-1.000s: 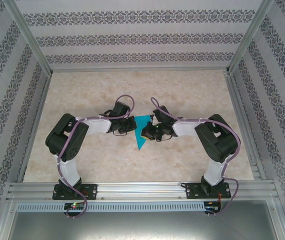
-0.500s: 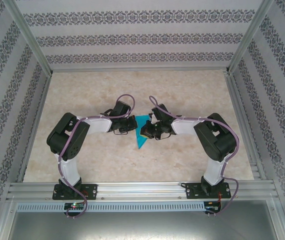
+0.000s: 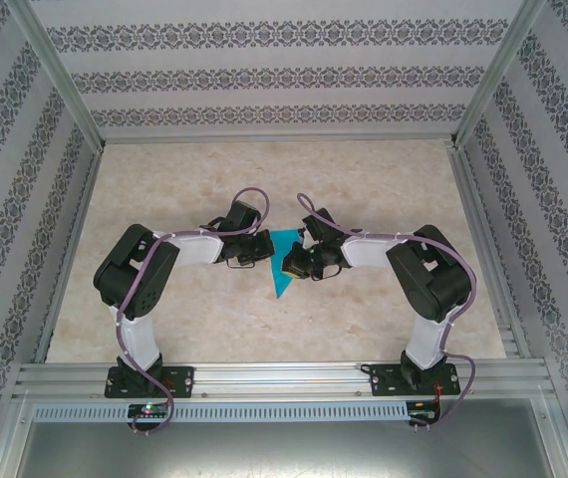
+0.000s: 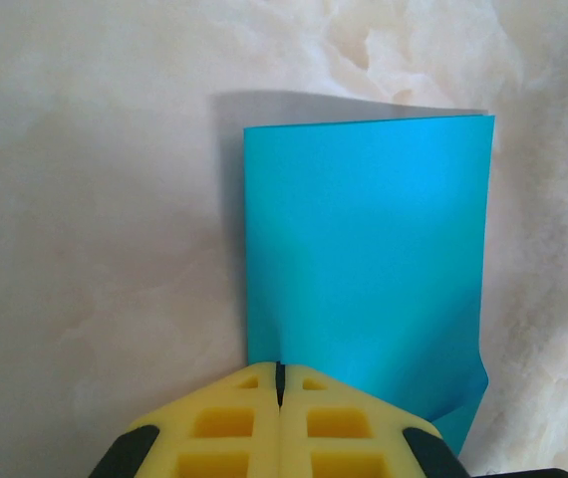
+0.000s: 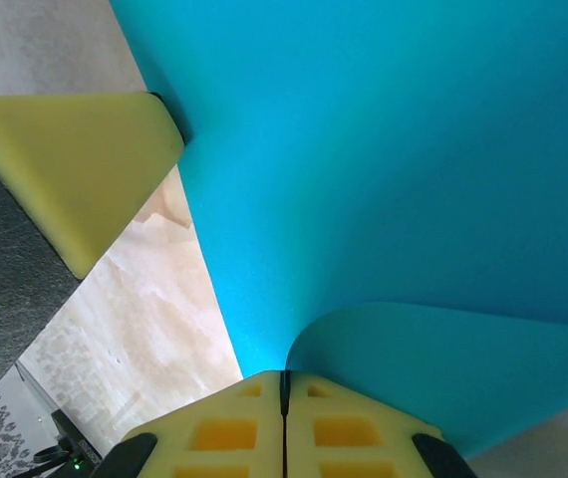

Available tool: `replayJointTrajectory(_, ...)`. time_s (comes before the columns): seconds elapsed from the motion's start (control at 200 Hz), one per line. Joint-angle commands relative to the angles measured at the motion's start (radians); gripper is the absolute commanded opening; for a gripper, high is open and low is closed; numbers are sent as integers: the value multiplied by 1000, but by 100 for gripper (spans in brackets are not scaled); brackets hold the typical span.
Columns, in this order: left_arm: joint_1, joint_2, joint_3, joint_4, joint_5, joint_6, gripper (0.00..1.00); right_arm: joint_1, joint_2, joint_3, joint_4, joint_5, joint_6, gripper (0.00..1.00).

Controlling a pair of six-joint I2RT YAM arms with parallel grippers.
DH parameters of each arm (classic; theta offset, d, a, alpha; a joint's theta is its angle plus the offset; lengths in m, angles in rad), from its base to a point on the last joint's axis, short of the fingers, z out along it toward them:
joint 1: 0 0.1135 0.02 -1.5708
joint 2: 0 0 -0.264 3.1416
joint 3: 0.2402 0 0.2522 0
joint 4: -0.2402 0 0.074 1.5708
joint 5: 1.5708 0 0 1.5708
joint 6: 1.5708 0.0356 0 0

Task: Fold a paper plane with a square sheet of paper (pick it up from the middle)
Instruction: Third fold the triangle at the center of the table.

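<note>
The teal-blue sheet of paper [image 3: 282, 267] hangs between my two grippers over the middle of the table, folded to a narrow shape whose point faces the near edge. My left gripper [image 3: 262, 249] is shut on its left edge. In the left wrist view the yellow pads [image 4: 280, 370] pinch the paper [image 4: 364, 249], which stretches away as a flat panel. My right gripper [image 3: 293, 261] is shut on the right side. In the right wrist view its jaws [image 5: 284, 376] clamp the paper [image 5: 384, 169] where a flap curls over. The left gripper's yellow finger [image 5: 75, 169] touches the paper's far edge there.
The marbled beige tabletop [image 3: 364, 189] lies under the paper, with patterned walls on three sides and aluminium rails [image 3: 274, 376] along the near edge. Both arm bases stand on the near rail.
My right gripper has stayed where it was, and so has the paper. Both grips have stayed shut.
</note>
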Motion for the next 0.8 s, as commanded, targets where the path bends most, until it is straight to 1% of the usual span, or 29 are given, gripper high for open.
replayJointTrajectory(0.0,10,46,-4,-30,3,1,6,8,17,20,13,-4,-16,6)
replayJointTrajectory(0.115,9,48,-2,-30,3,2,6,6,21,11,63,-25,2,6)
replayJointTrajectory(0.799,9,48,-11,-26,2,-1,6,-6,26,-8,55,14,12,6)
